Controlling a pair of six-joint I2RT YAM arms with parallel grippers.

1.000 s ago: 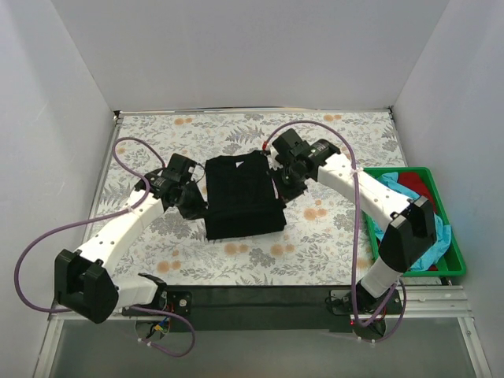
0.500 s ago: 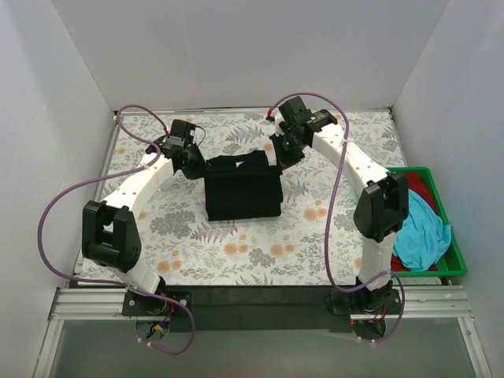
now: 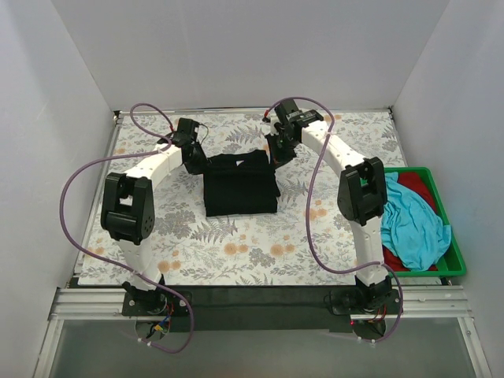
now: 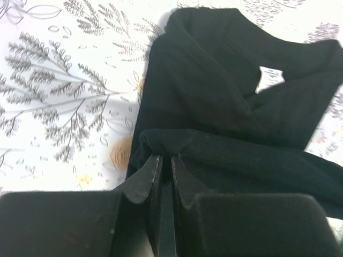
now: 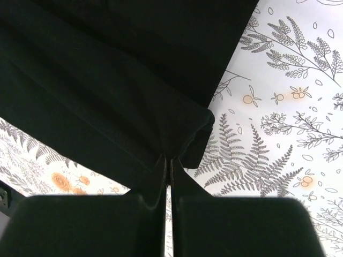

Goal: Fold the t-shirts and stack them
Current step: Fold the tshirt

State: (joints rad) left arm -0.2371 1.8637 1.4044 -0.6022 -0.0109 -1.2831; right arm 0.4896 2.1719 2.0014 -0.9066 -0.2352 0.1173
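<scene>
Left claw (image 4: 165, 160), right claw (image 5: 168, 160), arms outstretched, pinch t-shirt (image 3: 240, 189).

Top cam sits high behind the arm bases (image 3: 150, 303), looking down on the whole fern-and-flower-print tabletop (image 3: 236, 248). Both wrist cams look along their own black fingers (image 4: 143, 179), really close up on the folded black cloth t-shirt (image 4: 214, 96). All three views share it.

Two white-and-black arms, cabled in purple.
Left arm (image 3: 153, 165) and right arm (image 3: 335, 153): glossy white links between blocky black joints, a thin purple cable (image 3: 64, 197) along each; left hand (image 4: 165, 160) and right hand (image 5: 168, 160) matte black, with tapered fingers (image 4: 140, 182).
</scene>
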